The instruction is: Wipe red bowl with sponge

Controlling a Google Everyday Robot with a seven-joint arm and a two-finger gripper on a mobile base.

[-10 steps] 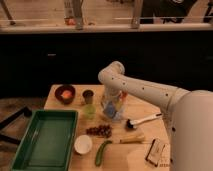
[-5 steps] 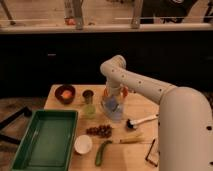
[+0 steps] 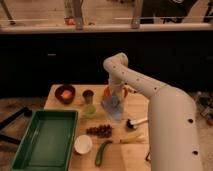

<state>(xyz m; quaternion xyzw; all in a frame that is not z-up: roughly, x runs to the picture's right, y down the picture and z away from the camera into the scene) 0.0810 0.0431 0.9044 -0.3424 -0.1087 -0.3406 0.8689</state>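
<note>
Swung farther over the orange-red red bowl (image 3: 108,92), mostly hidden behind the hand (image 3: 114,98), grip state unreadable.

Red bowl (image 3: 108,92): bright orange-red, at the table's far side, its left and right rims visible behind the arm. Gripper (image 3: 114,100) hangs just in front of it. Sponge not discernible.

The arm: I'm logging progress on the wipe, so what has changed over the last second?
The arm has swung toward the table's far side, its elbow rising, and the gripper now hangs over the red bowl, though whether it holds the pale blue cloth is unreadable. No new grasp or release shows. The maroon bowl, green tray and white bowl stayed put.
</note>
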